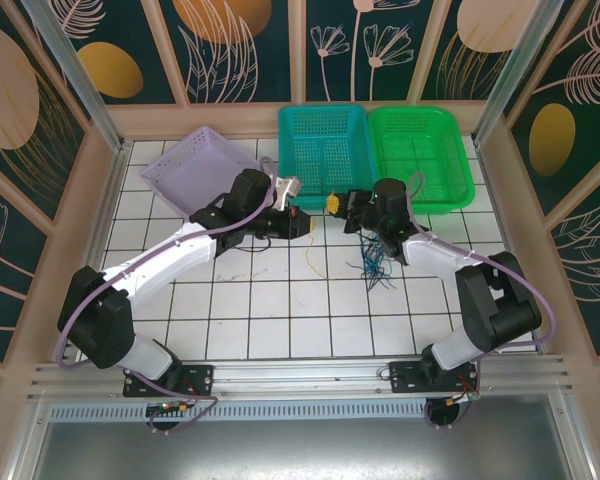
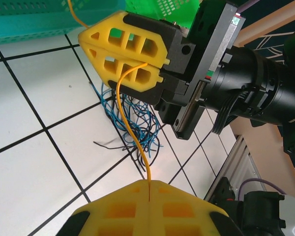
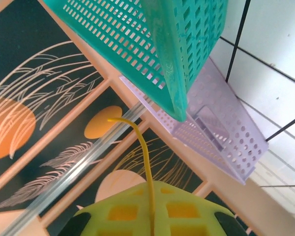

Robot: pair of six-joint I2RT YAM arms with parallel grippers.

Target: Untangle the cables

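Observation:
A thin yellow cable [image 2: 128,126] hangs slack between my two grippers, over the white tiles in front of the baskets. My left gripper [image 2: 151,183] is shut on one stretch of it, and my right gripper [image 2: 96,45] is shut on another a short way off. The two stand almost tip to tip, left gripper [image 1: 307,222] and right gripper [image 1: 332,204]. In the right wrist view the yellow cable's free end [image 3: 144,145] curls up out of the shut right gripper [image 3: 151,184]. A tangle of blue and black cables [image 1: 375,265] lies on the tiles under the right arm, the same tangle [image 2: 137,115] lying below the yellow cable.
A teal basket [image 1: 325,150] and a green basket [image 1: 422,155] stand side by side at the back. A lilac basket [image 1: 202,165] sits tilted at the back left. Wooden walls fence the tiled table [image 1: 280,310] on three sides.

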